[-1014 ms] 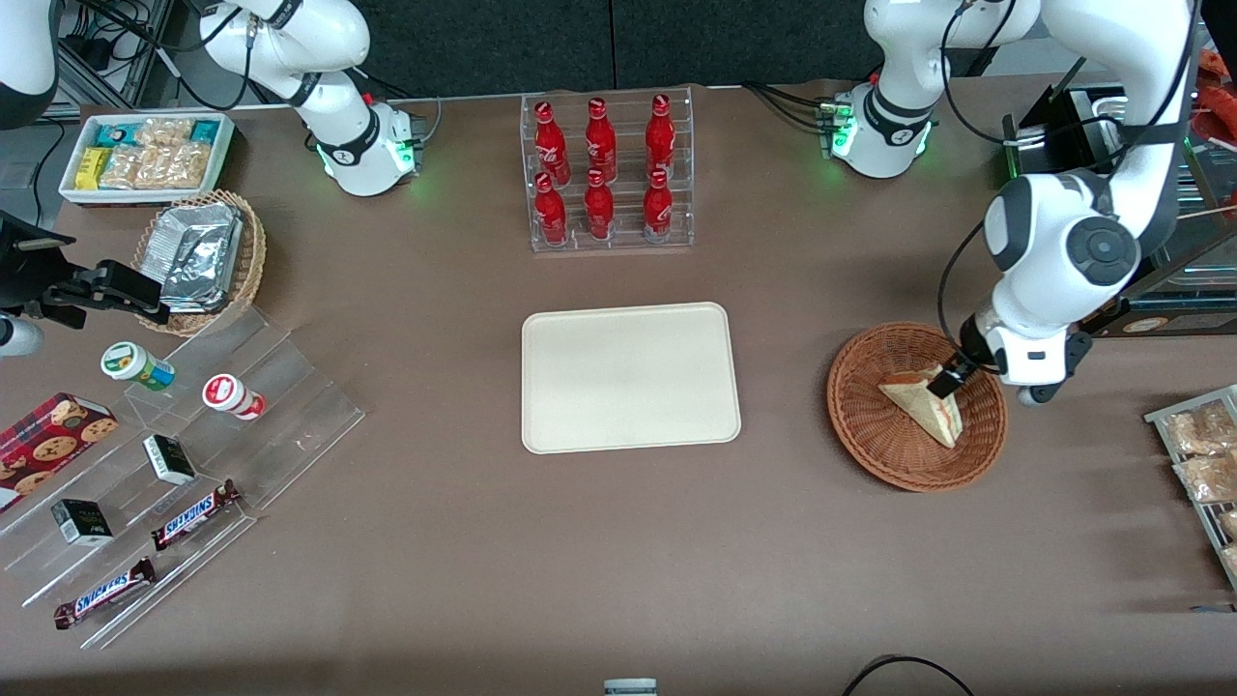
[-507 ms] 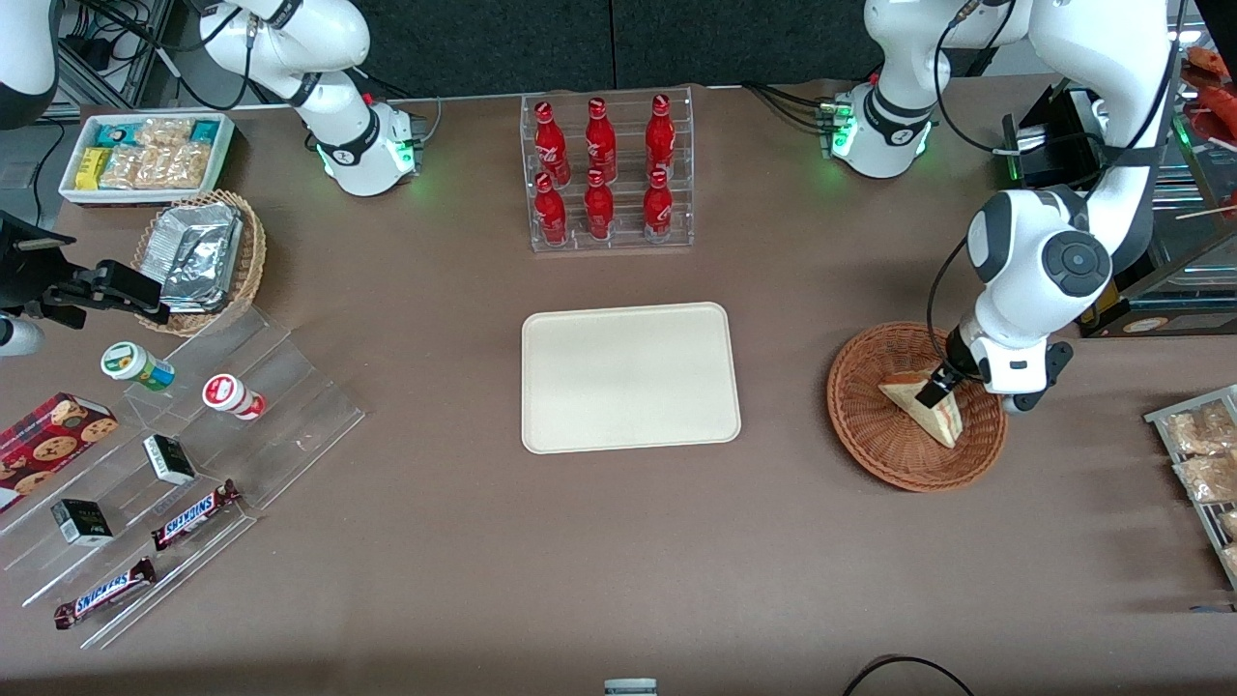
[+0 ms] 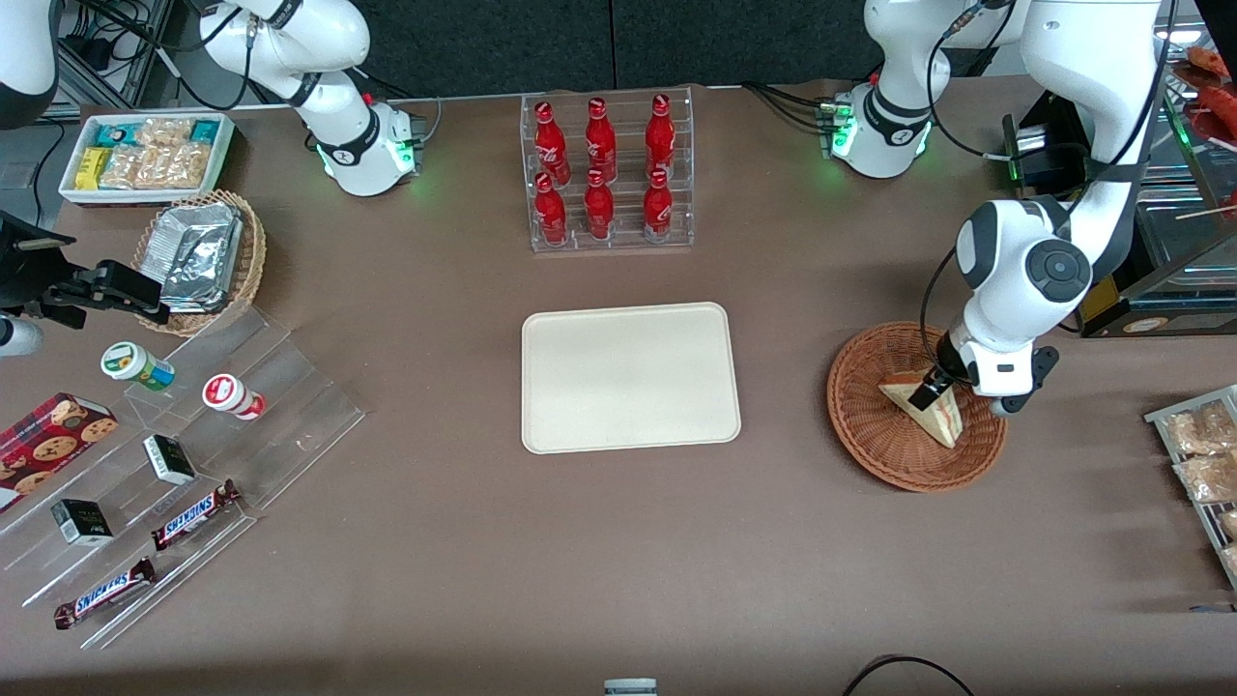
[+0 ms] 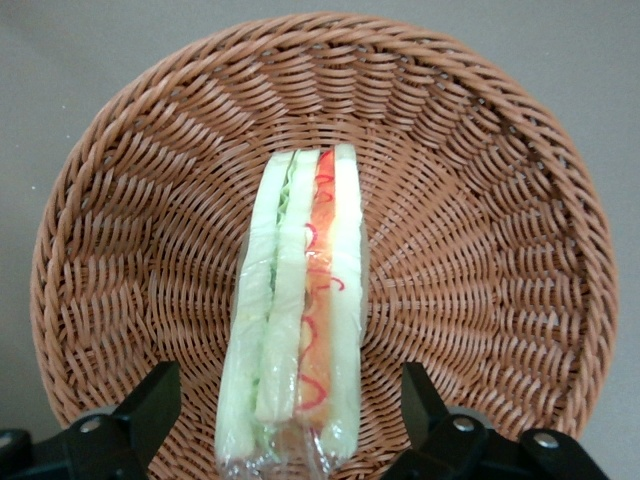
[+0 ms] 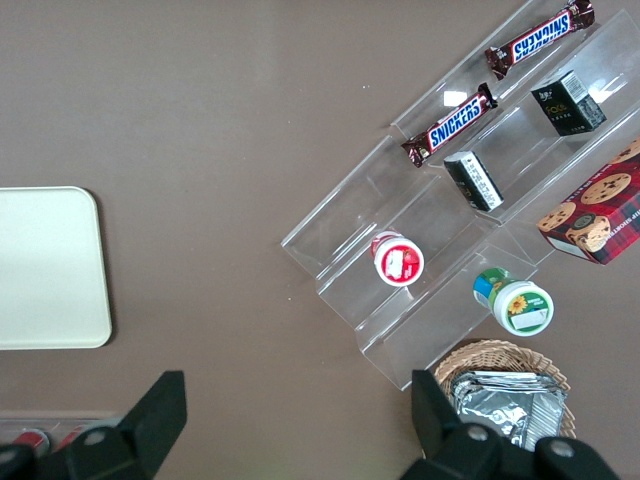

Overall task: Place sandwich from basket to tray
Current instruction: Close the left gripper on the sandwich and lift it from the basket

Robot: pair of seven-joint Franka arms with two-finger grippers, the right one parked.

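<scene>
The sandwich (image 3: 918, 404) lies in the reddish-brown woven basket (image 3: 855, 406), toward the working arm's end of the table. It is wrapped in clear film, and its cut edge (image 4: 300, 300) shows green and red-orange layers between white bread. My gripper (image 3: 934, 391) hangs low over the sandwich's upper end, open. In the left wrist view the gripper (image 4: 287, 420) straddles the wedge, one black finger (image 4: 150, 405) on each side, with gaps to the bread and the basket (image 4: 480, 200) weave beneath. The cream tray (image 3: 628, 377) sits bare at the table's middle.
A clear rack of red bottles (image 3: 606, 174) stands farther from the camera than the tray. A wire rack of snack packets (image 3: 1198, 454) lies at the working arm's table end. Stepped acrylic shelves with candy bars (image 3: 184, 512) are toward the parked arm's end.
My gripper has shifted a little toward the tray and nearer the camera, settling lower over the sandwich. The sandwich and basket have not moved.
</scene>
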